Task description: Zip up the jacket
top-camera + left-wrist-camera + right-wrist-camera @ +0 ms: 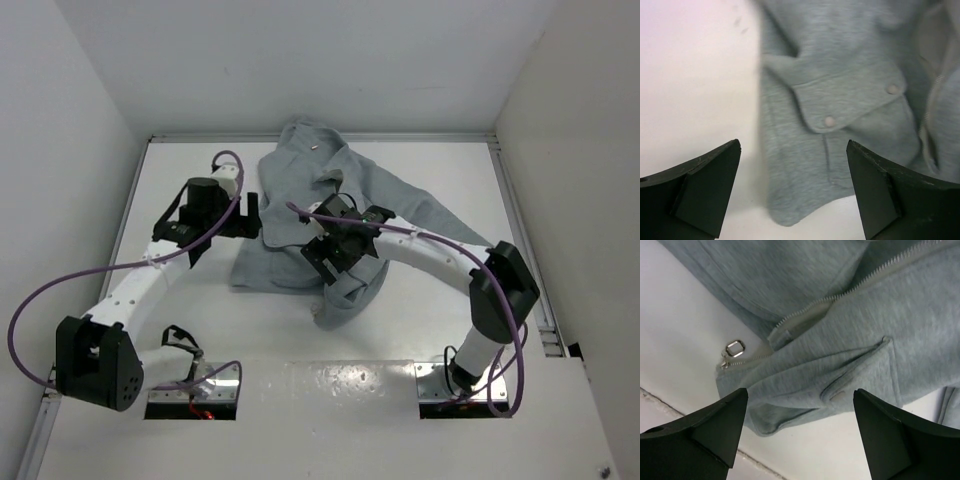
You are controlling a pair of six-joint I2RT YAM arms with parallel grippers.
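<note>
The light grey fleece jacket (300,200) lies crumpled on the white table, collar at the back, one sleeve stretched to the right. My left gripper (252,215) is open at the jacket's left edge; its view shows a snap pocket flap (845,100) and a zipper line (932,100) at the right. My right gripper (335,262) is open above the jacket's lower front. Its view shows the open zipper teeth (860,282), the metal zipper pull (734,348) at the hem corner, and a pocket (860,375). Neither gripper holds anything.
White walls enclose the table on the left, back and right. A seam in the table (670,405) runs near the jacket's hem. Purple cables (60,290) loop from both arms. The arm bases (195,385) stand at the near edge.
</note>
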